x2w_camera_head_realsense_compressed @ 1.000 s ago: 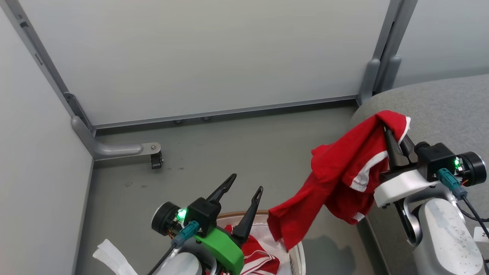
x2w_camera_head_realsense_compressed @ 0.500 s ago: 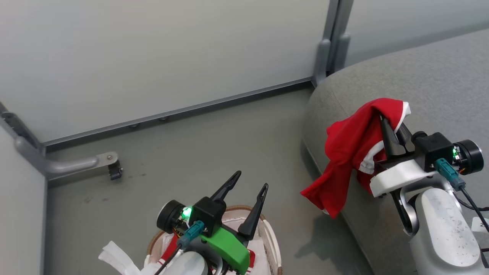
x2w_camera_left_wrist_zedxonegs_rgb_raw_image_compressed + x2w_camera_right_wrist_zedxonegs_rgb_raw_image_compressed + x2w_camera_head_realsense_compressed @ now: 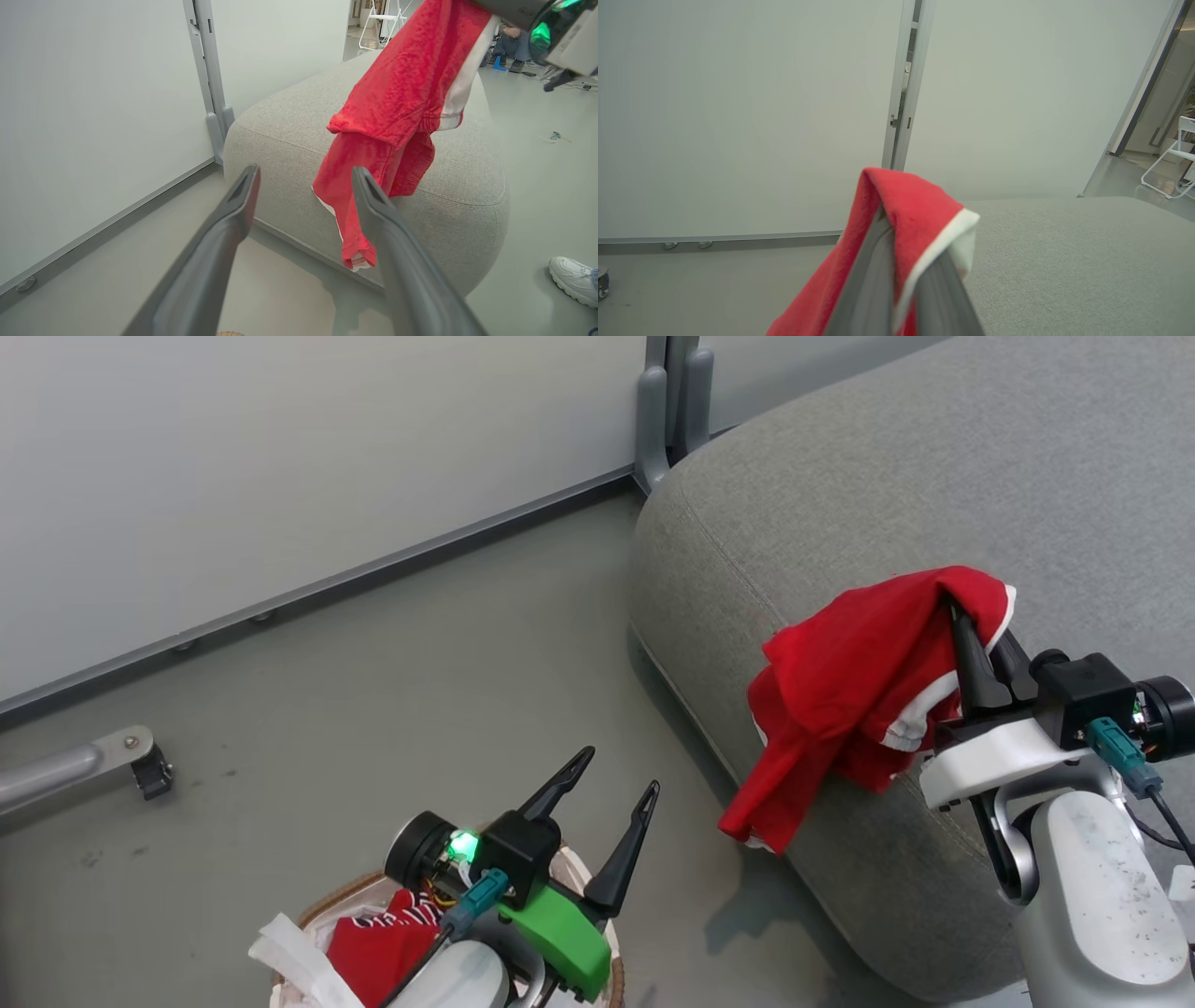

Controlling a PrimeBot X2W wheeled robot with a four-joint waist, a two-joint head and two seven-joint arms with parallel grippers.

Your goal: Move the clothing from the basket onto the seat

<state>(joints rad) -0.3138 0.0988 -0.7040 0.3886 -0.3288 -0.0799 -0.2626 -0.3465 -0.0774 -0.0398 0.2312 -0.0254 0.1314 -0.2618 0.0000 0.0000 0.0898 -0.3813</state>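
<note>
beneath left gripper (image 3: 619,770), basket (image 3: 331,899) largely hidden

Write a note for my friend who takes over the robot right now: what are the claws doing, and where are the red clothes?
Left claw: open, holding nothing, above the basket.
Right claw: shut on the plain red garment, which hangs by the edge of the seat.
Done: that garment is out of the basket.
Left: lay it on the seat and let go, then fetch the red jersey lying in the basket.
</note>
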